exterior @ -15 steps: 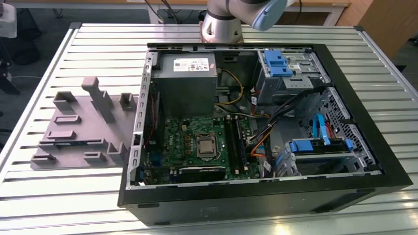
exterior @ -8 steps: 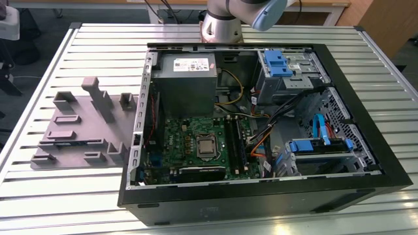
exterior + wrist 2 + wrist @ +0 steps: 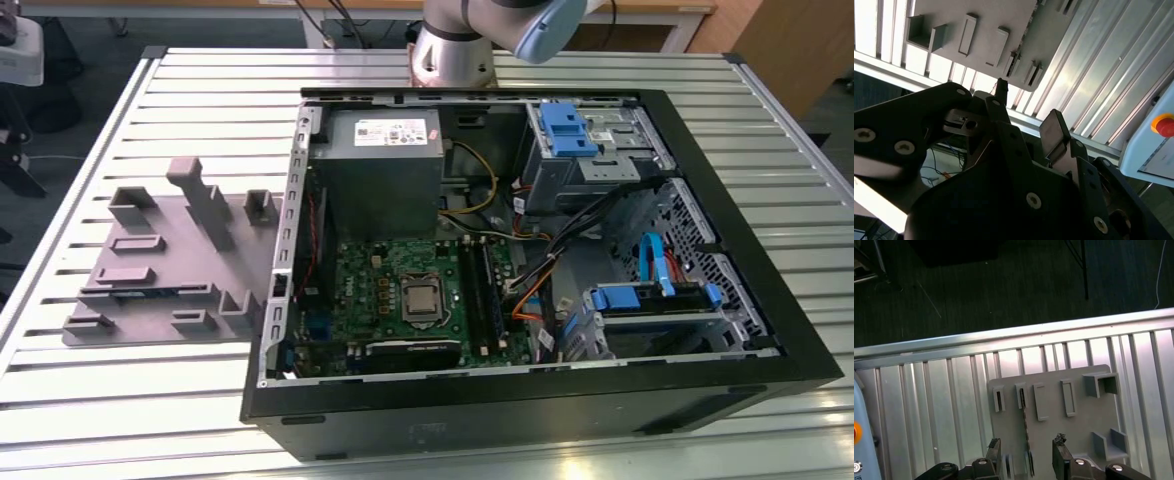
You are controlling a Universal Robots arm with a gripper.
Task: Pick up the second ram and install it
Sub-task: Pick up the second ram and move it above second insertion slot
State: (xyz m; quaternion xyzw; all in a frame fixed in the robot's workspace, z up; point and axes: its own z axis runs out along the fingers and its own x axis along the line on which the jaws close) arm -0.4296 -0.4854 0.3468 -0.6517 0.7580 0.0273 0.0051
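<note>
The slatted table [image 3: 200, 90] carries an open computer case [image 3: 534, 405], with bare slats between it and the table's edges. At the exterior view's left, just beside the case, lies a grey fixture [image 3: 160, 270] close to the table's edge. The arm [image 3: 461, 45] is cut off at the picture's border. In the first wrist view the end effector [image 3: 1026, 444] hangs released over the fixture, fingertips [image 3: 1059, 442] apart. The second ram [image 3: 1025, 415] stands edge-on in a fixture slot between them, faces hidden.
</note>
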